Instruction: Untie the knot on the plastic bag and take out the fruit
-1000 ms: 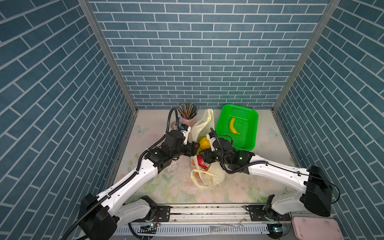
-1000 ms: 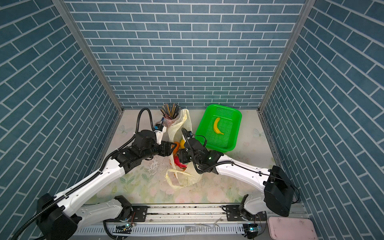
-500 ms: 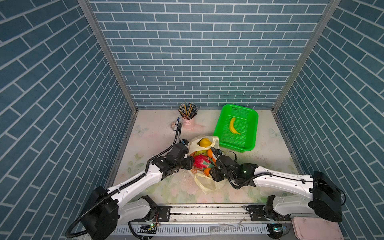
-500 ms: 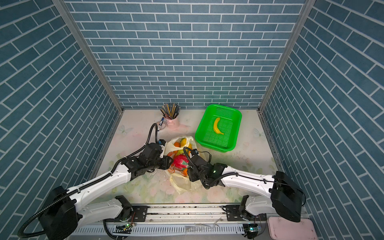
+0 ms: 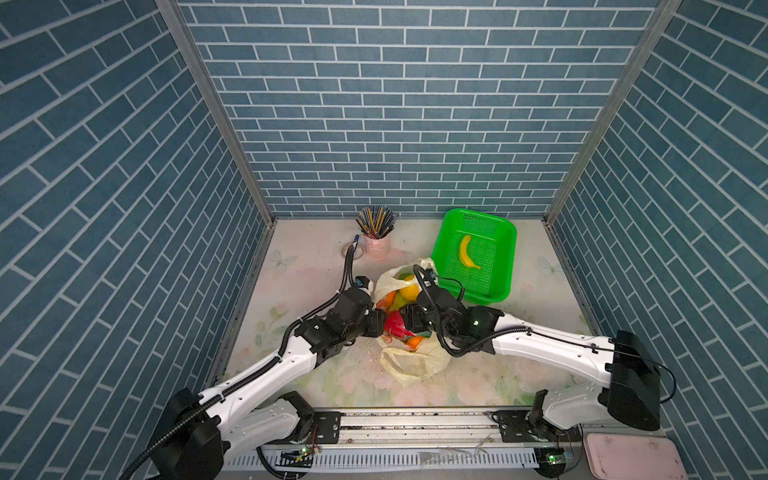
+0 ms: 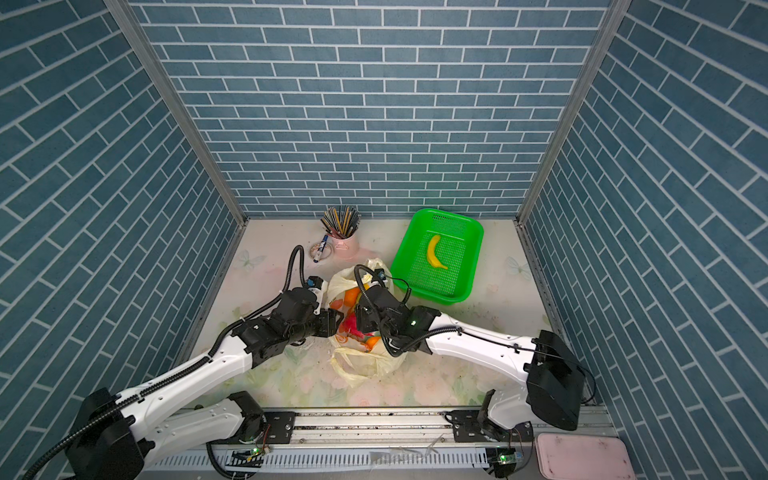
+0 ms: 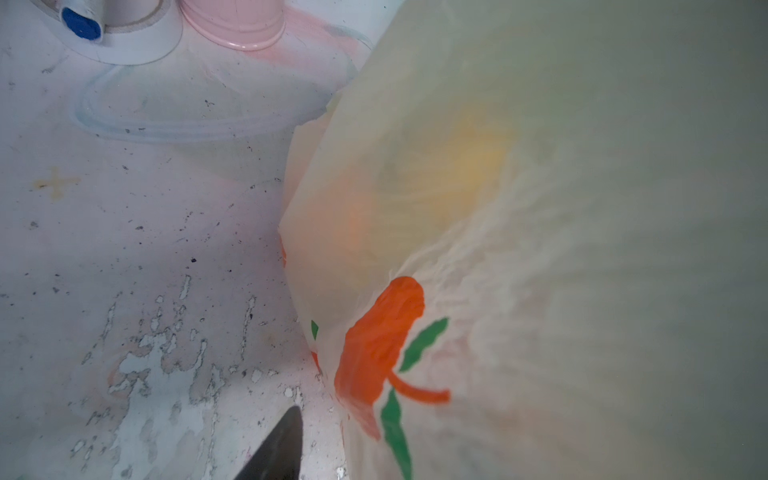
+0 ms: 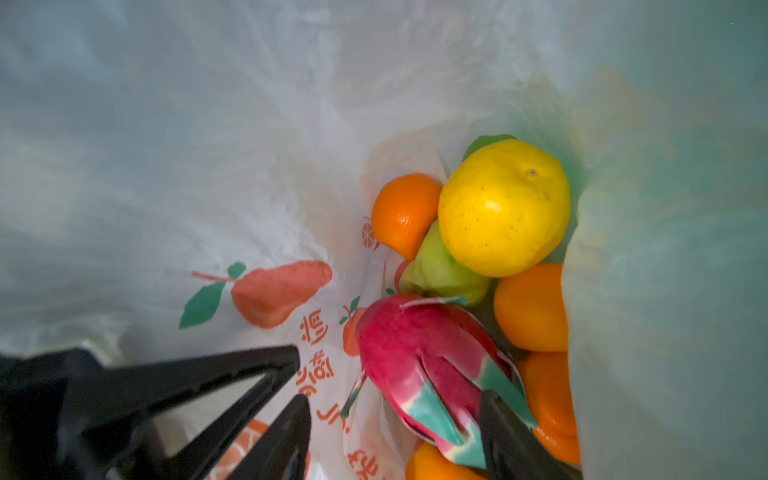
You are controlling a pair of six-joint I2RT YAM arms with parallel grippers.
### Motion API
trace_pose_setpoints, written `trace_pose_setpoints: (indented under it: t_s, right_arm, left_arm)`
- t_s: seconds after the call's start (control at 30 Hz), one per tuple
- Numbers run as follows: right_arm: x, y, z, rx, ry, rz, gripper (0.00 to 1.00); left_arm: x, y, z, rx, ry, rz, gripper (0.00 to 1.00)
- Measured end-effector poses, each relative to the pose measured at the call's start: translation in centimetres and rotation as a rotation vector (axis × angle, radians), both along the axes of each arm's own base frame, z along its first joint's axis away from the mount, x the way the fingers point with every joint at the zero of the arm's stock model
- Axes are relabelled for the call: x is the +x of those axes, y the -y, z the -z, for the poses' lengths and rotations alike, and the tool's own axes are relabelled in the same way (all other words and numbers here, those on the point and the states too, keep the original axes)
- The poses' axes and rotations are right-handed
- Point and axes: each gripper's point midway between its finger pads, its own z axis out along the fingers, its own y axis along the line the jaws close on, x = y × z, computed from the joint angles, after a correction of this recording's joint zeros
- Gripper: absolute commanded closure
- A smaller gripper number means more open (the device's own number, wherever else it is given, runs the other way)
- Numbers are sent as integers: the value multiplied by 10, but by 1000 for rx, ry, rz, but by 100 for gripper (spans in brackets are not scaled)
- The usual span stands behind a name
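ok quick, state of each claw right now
left claw: part open, beside the plastic bag
right claw: open, above the dragon fruit

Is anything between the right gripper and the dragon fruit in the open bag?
Nothing visible covers it. The plastic bag is open and the dragon fruit lies bare below the fingers of the right gripper; printed bag film sits next to one finger.

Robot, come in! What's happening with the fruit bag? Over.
Right pincer open above the pink-red dragon fruit. Left pincer beside thin pale yellow plastic bag, part open. Bag mouth open, fruit inside.
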Motion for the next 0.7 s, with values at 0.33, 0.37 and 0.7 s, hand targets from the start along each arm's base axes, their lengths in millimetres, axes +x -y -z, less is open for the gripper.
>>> trace_pose_setpoints:
  t_s: [0.33, 0.37, 0.7]
  right_arm:
    - [0, 2, 2, 50, -60, 34, 35]
    - [-3, 5, -2, 64, -61, 29, 35]
    - [-36, 63, -16, 170, -98, 83, 35]
  left_arm:
    - [-25, 15, -91, -220, 177, 32, 41]
    - [-32, 23, -104, -247, 198, 54, 41]
    - [-46, 98, -131, -168, 226, 170, 41]
